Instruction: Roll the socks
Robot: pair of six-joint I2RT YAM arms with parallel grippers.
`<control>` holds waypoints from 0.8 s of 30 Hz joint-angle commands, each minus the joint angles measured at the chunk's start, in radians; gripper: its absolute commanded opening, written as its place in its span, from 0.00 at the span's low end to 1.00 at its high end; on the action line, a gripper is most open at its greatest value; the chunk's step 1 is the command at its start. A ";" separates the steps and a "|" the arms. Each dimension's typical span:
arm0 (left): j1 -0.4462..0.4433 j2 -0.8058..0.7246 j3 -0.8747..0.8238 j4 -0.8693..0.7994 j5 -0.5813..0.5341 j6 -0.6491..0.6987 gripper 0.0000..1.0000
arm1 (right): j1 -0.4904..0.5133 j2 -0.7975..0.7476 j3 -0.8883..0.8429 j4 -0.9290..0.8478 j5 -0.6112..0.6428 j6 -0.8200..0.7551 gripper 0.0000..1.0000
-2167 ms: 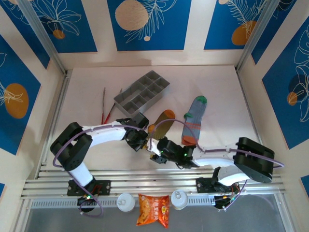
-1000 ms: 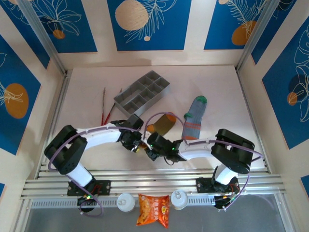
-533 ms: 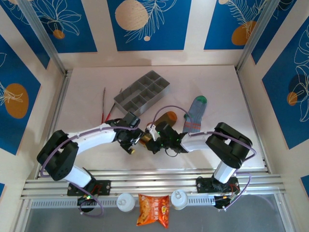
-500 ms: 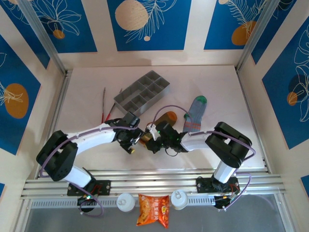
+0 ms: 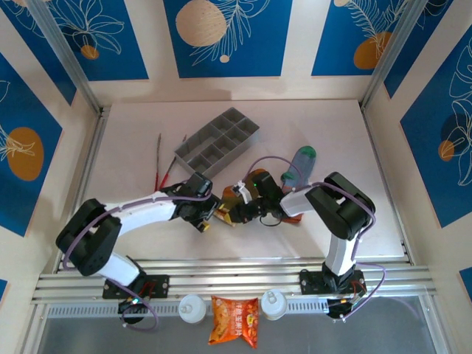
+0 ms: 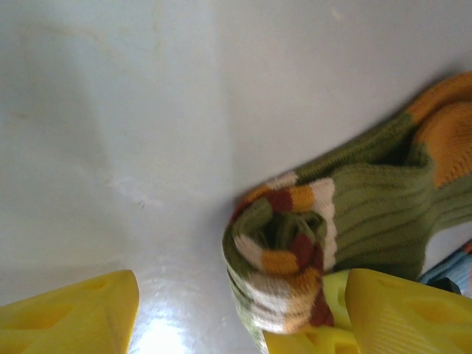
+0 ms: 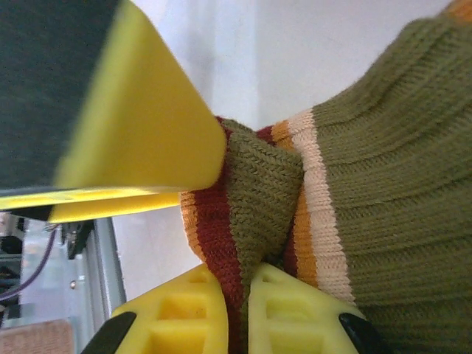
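Olive sock [image 6: 346, 214] is rolled only at the cuff; right gripper [image 7: 237, 295] is clamped on that roll; left gripper [image 6: 236, 317] stands apart around it; grey sock [image 5: 301, 164], beyond the right gripper, lies unrolled.

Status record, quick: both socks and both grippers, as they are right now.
olive sock: striped cuff end curled into a roll, rest unrolled
grey-blue sock: lying flat, not rolled
right gripper: shut on the olive sock's cuff, fabric pinched between its fingers
left gripper: open, fingers wide apart at the roll
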 commanded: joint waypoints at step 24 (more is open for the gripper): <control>-0.041 0.235 0.149 0.098 0.019 -0.088 0.48 | -0.038 0.180 0.072 -0.481 0.074 -0.064 0.00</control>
